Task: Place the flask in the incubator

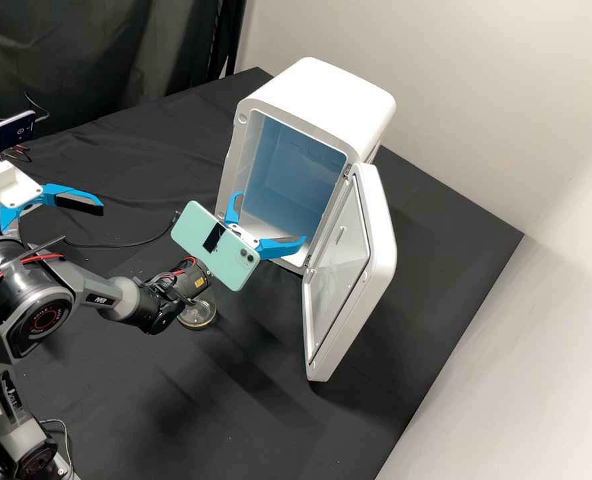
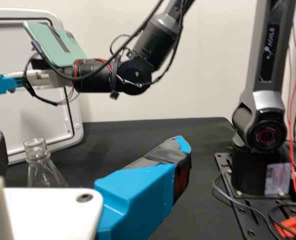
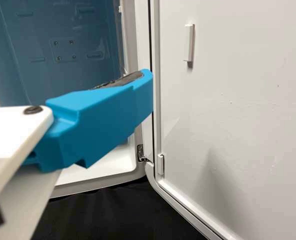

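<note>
**High view.** The incubator [image 1: 323,100] stands toward the far right edge of the bench [image 1: 143,400]. Its door [image 1: 356,267] is swung wide. The right gripper [image 1: 272,217] is at the cabinet mouth, fingers spread, holding nothing. The flask [image 1: 196,313] stands upright near the middle of the bench, directly beneath that arm's wrist and a mint phone [image 1: 216,245] mounted there. It is thus behind the right fingers, not before them. The left gripper [image 1: 51,215] hangs near the left edge, well apart from the flask, also spread and empty.

**Left wrist view.** The left gripper [image 2: 85,150] faces the flask [image 2: 39,165], neck uppermost and long axis vertical, with the door [image 2: 18,110] beyond it.

**Right wrist view.** One of the right fingers [image 3: 103,115] lies across the blue interior [image 3: 53,50], beside the door [image 3: 228,125].

**Finding.** The right claw is nearer but points away from the flask. The left claw has the line of approach.
</note>
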`<state>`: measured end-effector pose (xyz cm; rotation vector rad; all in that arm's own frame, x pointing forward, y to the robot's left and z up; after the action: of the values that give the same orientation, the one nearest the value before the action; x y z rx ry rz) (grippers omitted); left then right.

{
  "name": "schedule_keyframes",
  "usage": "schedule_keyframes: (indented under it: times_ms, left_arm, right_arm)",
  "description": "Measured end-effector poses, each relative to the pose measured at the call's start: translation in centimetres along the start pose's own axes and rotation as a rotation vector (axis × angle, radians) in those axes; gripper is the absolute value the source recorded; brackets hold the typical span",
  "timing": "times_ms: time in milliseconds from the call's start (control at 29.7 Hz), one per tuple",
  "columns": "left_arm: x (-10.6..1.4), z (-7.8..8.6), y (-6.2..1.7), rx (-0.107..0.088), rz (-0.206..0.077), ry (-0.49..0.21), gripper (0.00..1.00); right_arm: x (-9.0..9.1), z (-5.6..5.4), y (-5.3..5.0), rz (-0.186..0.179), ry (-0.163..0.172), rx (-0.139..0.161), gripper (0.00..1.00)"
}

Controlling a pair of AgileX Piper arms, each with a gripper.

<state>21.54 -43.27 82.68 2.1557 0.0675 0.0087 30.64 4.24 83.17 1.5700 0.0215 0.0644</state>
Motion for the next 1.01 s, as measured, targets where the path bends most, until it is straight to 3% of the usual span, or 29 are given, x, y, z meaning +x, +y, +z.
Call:
schedule_keyframes:
  times_ms: [67, 169, 236, 337, 573, 708, 877, 1011]
  left_arm:
    - [-0.2, -0.1, -0.24, 0.010, -0.013, -0.008, 1.00]
    - [-0.4, -0.4, -0.38, 0.007, -0.023, -0.009, 1.00]
    - [-0.6, -0.7, -0.43, -0.008, -0.024, 0.000, 1.00]
    - [-0.8, -0.7, -0.66, -0.012, -0.032, 0.007, 1.00]
    - [-0.5, -1.0, -2.08, -0.026, -0.094, 0.026, 1.00]
    - [-0.3, -1.5, -2.71, -0.048, -0.118, 0.066, 1.00]
    - [-0.1, -2.1, -3.66, -0.037, -0.161, 0.108, 1.00]
    - [0.1, -2.8, -3.90, -0.044, -0.172, 0.140, 1.00]
  right_arm:
    - [0.0, 0.0, 0.0, 0.000, 0.000, 0.000, 1.00]
    - [0.0, 0.0, 0.0, 0.000, 0.000, 0.000, 1.00]
    - [0.0, 0.0, 0.0, 0.000, 0.000, 0.000, 1.00]
    - [0.0, 0.0, 0.0, 0.000, 0.000, 0.000, 1.00]
    - [0.0, 0.0, 0.0, 0.000, 0.000, 0.000, 1.00]
    - [0.0, 0.0, 0.0, 0.000, 0.000, 0.000, 1.00]
    - [0.0, 0.0, 0.0, 0.000, 0.000, 0.000, 1.00]
    - [0.0, 0.0, 0.0, 0.000, 0.000, 0.000, 1.00]
